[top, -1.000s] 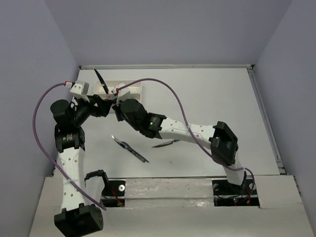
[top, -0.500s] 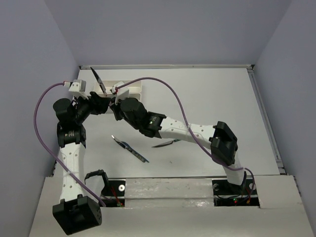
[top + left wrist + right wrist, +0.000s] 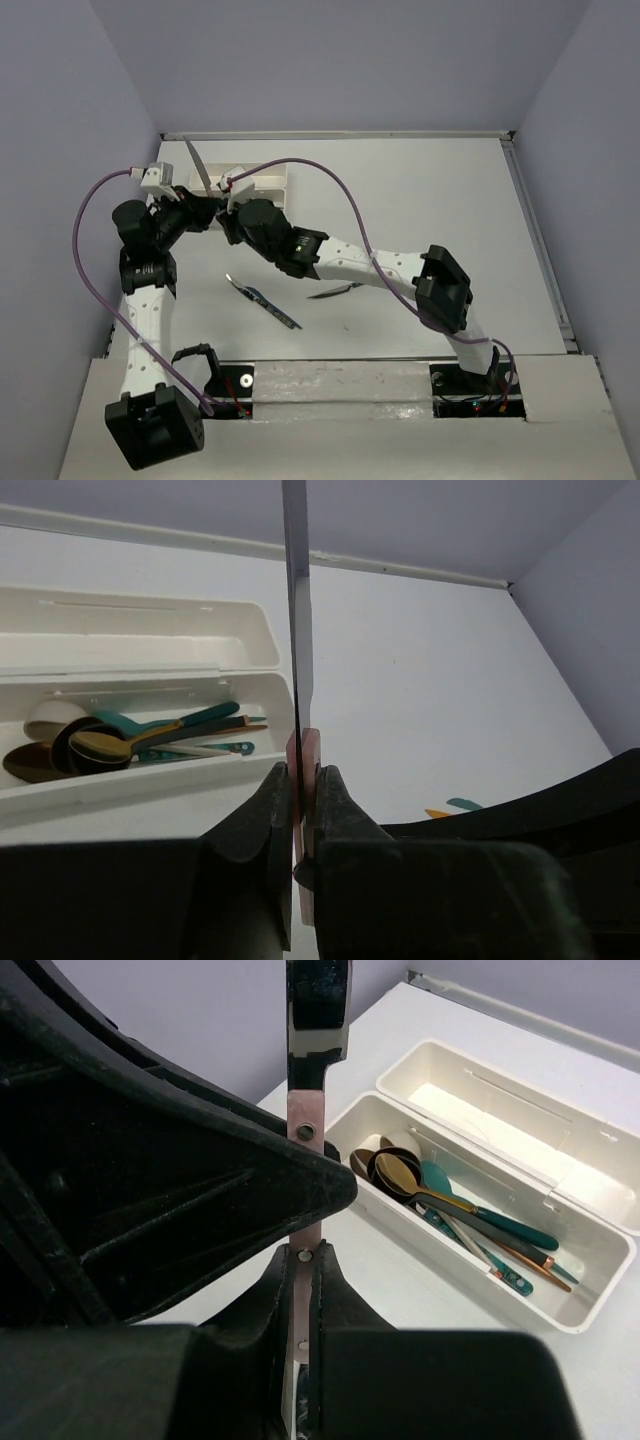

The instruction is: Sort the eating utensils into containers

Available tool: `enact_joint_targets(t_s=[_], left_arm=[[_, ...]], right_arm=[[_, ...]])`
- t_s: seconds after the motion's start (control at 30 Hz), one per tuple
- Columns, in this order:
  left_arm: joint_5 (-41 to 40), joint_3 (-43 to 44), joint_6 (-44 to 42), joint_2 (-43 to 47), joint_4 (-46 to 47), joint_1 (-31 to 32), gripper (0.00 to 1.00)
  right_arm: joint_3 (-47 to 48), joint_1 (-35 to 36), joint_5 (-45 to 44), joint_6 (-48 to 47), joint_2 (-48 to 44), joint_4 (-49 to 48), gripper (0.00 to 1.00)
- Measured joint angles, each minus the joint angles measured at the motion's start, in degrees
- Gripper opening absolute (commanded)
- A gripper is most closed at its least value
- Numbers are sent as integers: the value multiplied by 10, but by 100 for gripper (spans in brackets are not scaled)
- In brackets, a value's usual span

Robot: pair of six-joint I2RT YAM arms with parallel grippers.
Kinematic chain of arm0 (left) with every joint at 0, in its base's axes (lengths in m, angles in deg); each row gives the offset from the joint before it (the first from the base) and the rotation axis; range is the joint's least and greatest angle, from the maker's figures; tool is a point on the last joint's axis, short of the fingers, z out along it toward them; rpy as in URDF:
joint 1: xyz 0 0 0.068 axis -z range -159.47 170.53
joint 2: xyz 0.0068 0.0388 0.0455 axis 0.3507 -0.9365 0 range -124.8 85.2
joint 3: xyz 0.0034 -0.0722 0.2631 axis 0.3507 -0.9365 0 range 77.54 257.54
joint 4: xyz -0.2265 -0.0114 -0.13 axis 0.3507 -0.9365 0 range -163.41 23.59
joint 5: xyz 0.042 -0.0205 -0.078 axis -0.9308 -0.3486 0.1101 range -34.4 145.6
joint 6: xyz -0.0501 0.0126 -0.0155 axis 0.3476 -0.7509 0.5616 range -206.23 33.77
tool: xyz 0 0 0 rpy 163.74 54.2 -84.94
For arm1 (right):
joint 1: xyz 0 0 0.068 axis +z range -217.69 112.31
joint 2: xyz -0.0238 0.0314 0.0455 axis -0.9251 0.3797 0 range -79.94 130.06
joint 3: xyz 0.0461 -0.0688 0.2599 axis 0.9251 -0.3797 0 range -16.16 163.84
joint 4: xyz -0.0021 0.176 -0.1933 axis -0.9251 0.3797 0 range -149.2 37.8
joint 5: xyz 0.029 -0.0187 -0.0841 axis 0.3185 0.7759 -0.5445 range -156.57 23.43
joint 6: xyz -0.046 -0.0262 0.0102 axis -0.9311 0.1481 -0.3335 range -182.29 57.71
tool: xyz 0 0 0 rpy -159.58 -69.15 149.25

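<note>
Left gripper [image 3: 303, 780] clamped on pink-handled knife [image 3: 296, 630]; right gripper [image 3: 305, 1260] clamped on same knife's handle.

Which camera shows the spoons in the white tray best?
Right wrist: the spoons lie large and in plain view in the tray. Left wrist shows them smaller, at a flat angle. In the top view the arms cover them.

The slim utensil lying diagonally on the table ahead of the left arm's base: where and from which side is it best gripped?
Probably mid-length on the utensil, coming straight down from above with the jaws closing across its narrow width. It lies flat on the table, slanting from far left to near right, and nothing crowds its long sides.
</note>
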Motion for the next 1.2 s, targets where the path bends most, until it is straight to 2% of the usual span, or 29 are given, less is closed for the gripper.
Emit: enact_joint_targets(t_s=[0.2, 0.27, 0.3, 0.33, 0.37, 0.5, 0.67, 0.93, 1.03, 1.17, 1.2], left_arm=[[-9, -15, 25, 12, 25, 0, 0], [-14, -23, 31, 19, 34, 0, 0], [-15, -24, 35, 21, 37, 0, 0], [-15, -27, 44, 21, 48, 0, 0], [-13, -30, 55, 19, 57, 0, 0], [4, -31, 109, -7, 100, 0, 0], [5, -31, 199, -75, 169, 4, 0], [-100, -5, 358, -203, 334, 11, 0], [-140, 27, 427, -288, 404, 23, 0], [-170, 72, 475, -395, 440, 37, 0], [-188, 99, 491, -446, 447, 48, 0]], right_arm=[[6, 0, -4, -9, 5, -2, 0], [6, 0, -7, -14, 5, -5, 17], [5, 0, -8, -17, 5, -6, 35], [4, -1, -5, -22, 5, -10, 42], [2, -3, 4, -28, 3, -12, 47], [-23, -20, 18, -45, -12, -15, 55], [-76, -37, 12, -56, -46, -18, 55], [-224, -52, -40, -51, -170, -36, 55], [-257, -56, -61, -47, -192, -47, 55], [-294, -56, -87, -46, -197, -52, 54], [-308, -58, -100, -45, -197, -50, 54]])
